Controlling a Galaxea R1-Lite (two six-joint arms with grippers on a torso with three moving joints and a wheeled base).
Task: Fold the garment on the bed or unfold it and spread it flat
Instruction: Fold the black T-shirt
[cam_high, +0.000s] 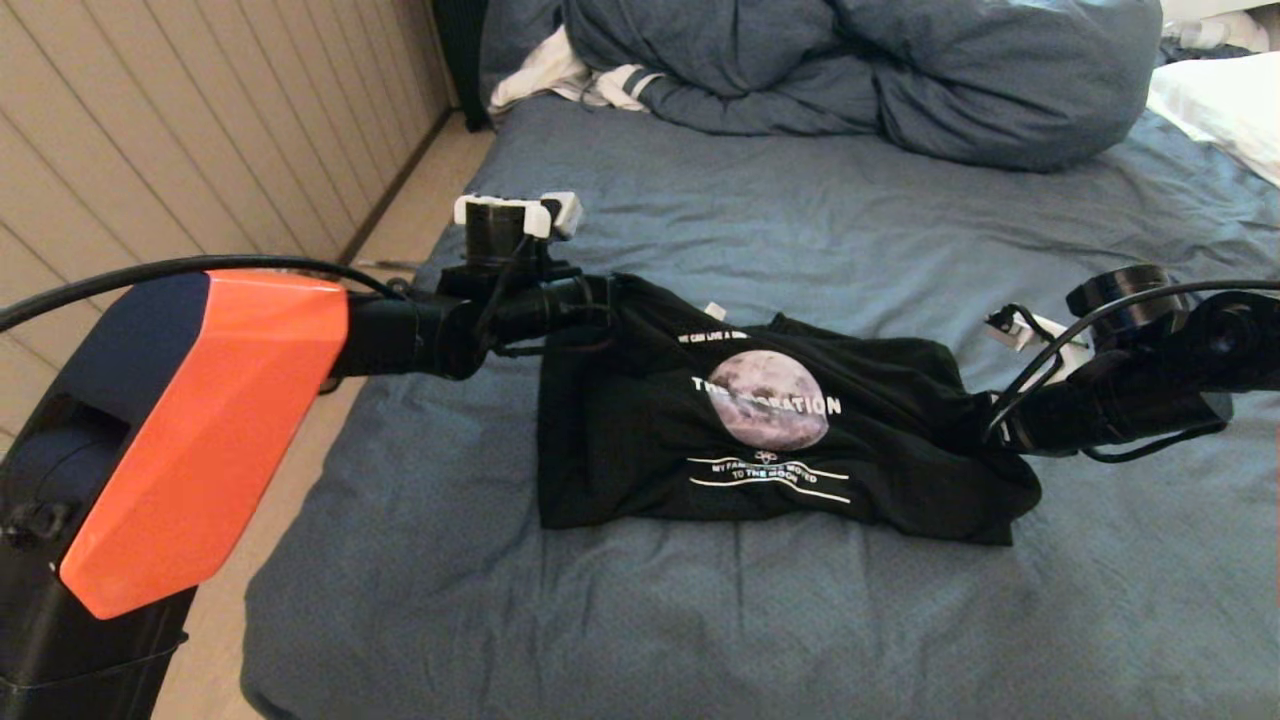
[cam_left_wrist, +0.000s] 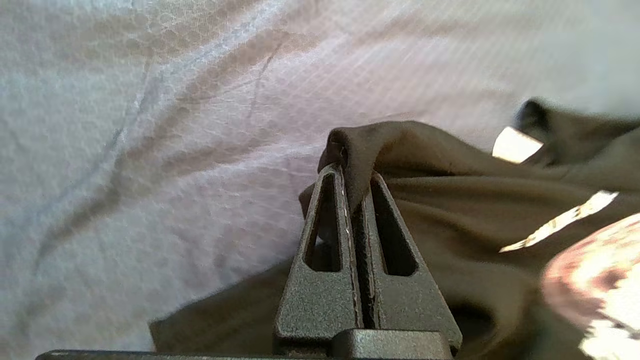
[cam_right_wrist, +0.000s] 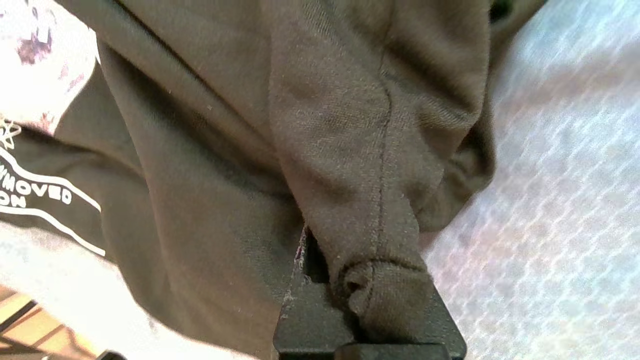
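Note:
The garment (cam_high: 620, 440), a black T-shirt, lies graphic side up across the middle of the bed (cam_high: 700, 620), its pale moon print (cam_high: 765, 400) and white lettering showing. My left gripper (cam_high: 608, 300) is at the shirt's far left corner, shut on a pinch of black cloth; in the left wrist view the gripper (cam_left_wrist: 355, 172) clamps the fold (cam_left_wrist: 475, 200) between its tips. My right gripper (cam_high: 985, 425) is at the shirt's right end, shut on a bunched hem. The right wrist view shows cloth (cam_right_wrist: 210, 150) draped over one finger (cam_right_wrist: 307, 315), hiding the tips.
A bunched blue-grey duvet (cam_high: 900, 70) fills the bed's far end, with a white striped cloth (cam_high: 560, 75) at its left and a white pillow (cam_high: 1230, 100) at far right. The bed's left edge drops to the floor (cam_high: 400, 230) beside a panelled wall (cam_high: 200, 120).

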